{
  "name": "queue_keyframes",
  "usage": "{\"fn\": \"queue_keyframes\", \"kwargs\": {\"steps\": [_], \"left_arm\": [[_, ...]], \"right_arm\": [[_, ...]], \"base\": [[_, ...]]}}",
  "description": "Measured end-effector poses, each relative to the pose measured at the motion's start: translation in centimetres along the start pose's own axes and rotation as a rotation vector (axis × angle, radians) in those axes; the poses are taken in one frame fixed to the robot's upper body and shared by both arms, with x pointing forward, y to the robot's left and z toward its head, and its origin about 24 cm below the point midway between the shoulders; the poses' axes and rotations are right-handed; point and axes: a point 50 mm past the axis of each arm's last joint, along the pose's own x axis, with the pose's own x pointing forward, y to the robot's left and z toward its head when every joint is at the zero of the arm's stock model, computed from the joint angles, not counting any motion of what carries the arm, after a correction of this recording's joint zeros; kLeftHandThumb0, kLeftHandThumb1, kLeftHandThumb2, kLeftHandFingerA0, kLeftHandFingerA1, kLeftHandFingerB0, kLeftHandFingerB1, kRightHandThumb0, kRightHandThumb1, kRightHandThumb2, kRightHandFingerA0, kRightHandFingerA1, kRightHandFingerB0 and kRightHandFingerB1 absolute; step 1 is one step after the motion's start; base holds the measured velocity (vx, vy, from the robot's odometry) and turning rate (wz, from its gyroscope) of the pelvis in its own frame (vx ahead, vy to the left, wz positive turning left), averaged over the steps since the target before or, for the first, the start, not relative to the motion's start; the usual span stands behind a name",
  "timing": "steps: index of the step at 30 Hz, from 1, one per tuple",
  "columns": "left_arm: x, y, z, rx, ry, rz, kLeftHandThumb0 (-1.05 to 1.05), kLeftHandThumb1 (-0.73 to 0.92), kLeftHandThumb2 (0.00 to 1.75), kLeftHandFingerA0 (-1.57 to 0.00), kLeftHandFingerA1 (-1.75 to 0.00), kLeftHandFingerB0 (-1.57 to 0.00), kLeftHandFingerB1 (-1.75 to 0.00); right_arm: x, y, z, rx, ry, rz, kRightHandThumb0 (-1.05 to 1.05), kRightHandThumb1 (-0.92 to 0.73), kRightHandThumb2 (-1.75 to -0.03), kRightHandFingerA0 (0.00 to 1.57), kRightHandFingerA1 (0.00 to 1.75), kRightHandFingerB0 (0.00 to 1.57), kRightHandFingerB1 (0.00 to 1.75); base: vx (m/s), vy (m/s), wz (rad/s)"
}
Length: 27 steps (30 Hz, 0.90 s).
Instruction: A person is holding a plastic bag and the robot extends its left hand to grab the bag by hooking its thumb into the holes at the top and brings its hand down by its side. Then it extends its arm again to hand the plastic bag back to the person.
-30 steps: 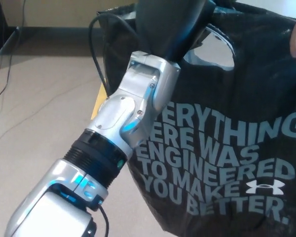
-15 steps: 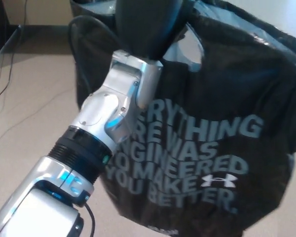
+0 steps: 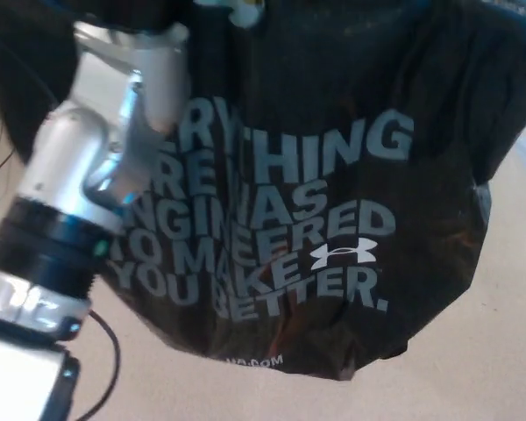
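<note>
Bag (image 3: 333, 219) lower, person's hand gone.

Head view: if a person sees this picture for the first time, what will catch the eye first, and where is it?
The black plastic bag fills most of the frame, hanging in the centre and right, with large pale lettering and a white logo across its front. On the left, the robot's silver left forearm rises from the lower left corner and overlaps the bag's left edge. Its hand is cut off by the top of the picture, and beige floor shows below.
</note>
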Motion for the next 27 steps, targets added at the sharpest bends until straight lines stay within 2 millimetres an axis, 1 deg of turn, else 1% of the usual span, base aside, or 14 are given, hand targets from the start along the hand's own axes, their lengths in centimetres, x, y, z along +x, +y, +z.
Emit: {"fn": "queue_keyframes", "kwargs": {"steps": [2,5,7,8,9,12,13,16,19,20,21,22,25,27], "left_arm": [[0.0,1.6,-0.4,0.011,-0.024,0.042,-0.04,0.52,1.14,-1.09,-1.58,-0.82,-1.21],[-0.3,3.4,-0.8,0.015,-0.040,0.078,-0.06,0.55,1.09,-1.15,-1.39,-0.86,-1.11],[-0.9,5.0,-1.2,0.013,-0.042,0.096,-0.06,0.55,1.06,-1.15,-1.36,-0.87,-1.13],[-1.2,5.5,-1.4,0.013,-0.043,0.099,-0.07,0.60,0.95,-1.11,-1.50,-0.82,-1.19],[-1.3,6.1,-1.6,0.012,-0.045,0.105,-0.07,0.60,0.95,-1.11,-1.50,-0.82,-1.19],[-2.3,8.5,-2.3,0.040,-0.072,0.107,-0.07,0.54,1.07,-1.06,-1.56,-0.74,-1.23],[-2.7,9.1,-2.4,0.046,-0.078,0.101,-0.16,0.72,0.80,-1.10,-1.42,-0.84,-1.14],[-4.7,10.7,-2.2,0.031,-0.065,0.055,-0.11,0.66,0.86,-1.07,-1.51,-0.83,-1.18],[-6.5,12.0,-2.0,0.020,-0.058,0.005,-0.11,0.57,1.06,-1.09,-1.44,-0.86,-1.24],[-7.1,12.5,-1.9,0.013,-0.056,-0.015,-0.21,0.63,0.87,-1.00,-1.53,-0.85,-1.15],[-7.7,13.0,-1.7,0.004,-0.049,-0.036,-0.21,0.63,0.87,-1.00,-1.53,-0.85,-1.15],[-8.2,13.4,-1.6,-0.002,-0.044,-0.052,-0.31,0.68,0.67,-0.96,-1.56,-0.94,-1.02],[-9.7,14.3,-1.2,-0.055,-0.006,-0.104,-0.42,0.68,0.63,-1.11,-1.48,-0.97,-1.00],[-10.4,14.6,-0.9,-0.089,0.024,-0.136,-0.37,0.69,0.62,-1.14,-1.44,-0.95,-0.95]], "right_arm": [[0.0,0.0,0.0,-0.001,0.000,0.001,-0.54,-0.70,-0.61,0.56,0.45,0.44,0.35],[0.0,0.1,0.0,-0.001,-0.002,0.002,-0.55,-0.70,-0.62,0.55,0.44,0.44,0.34],[0.1,0.0,0.1,0.000,0.000,0.002,-0.54,-0.70,-0.62,0.55,0.44,0.44,0.34],[0.1,0.0,0.0,-0.001,0.002,0.002,-0.54,-0.70,-0.61,0.55,0.45,0.45,0.35],[0.1,0.1,0.0,-0.001,0.003,0.003,-0.54,-0.70,-0.61,0.55,0.45,0.45,0.35],[0.2,0.1,0.1,0.000,0.001,0.005,-0.53,-0.70,-0.62,0.56,0.46,0.45,0.35],[0.2,0.1,0.1,0.001,0.001,0.006,-0.54,-0.70,-0.61,0.56,0.46,0.44,0.35],[0.2,0.1,0.1,0.001,0.002,0.008,-0.53,-0.70,-0.62,0.56,0.46,0.44,0.35],[0.2,0.1,0.1,0.001,0.003,0.010,-0.53,-0.71,-0.62,0.55,0.46,0.44,0.35],[0.2,0.1,0.1,0.001,0.003,0.011,-0.54,-0.71,-0.62,0.56,0.46,0.44,0.35],[0.2,0.1,0.1,0.001,0.004,0.011,-0.54,-0.71,-0.62,0.56,0.46,0.44,0.35],[0.2,0.1,0.1,0.001,0.004,0.011,-0.54,-0.71,-0.62,0.56,0.46,0.44,0.35],[0.2,0.2,0.1,0.000,0.005,0.012,-0.54,-0.71,-0.61,0.55,0.46,0.43,0.35],[0.2,0.2,0.1,-0.001,0.005,0.013,-0.55,-0.70,-0.62,0.56,0.46,0.43,0.35]], "base": [[0.00,0.000,0.00],[0.00,0.000,0.00],[0.00,0.000,0.00],[0.00,0.000,0.00],[0.00,0.000,0.00],[0.00,0.000,0.00],[0.00,0.000,0.00],[0.00,0.000,0.00],[0.00,0.000,0.00],[0.00,0.000,0.00],[0.00,0.000,0.00],[0.00,0.000,0.00],[0.00,0.000,0.00],[0.00,0.000,0.00]]}}
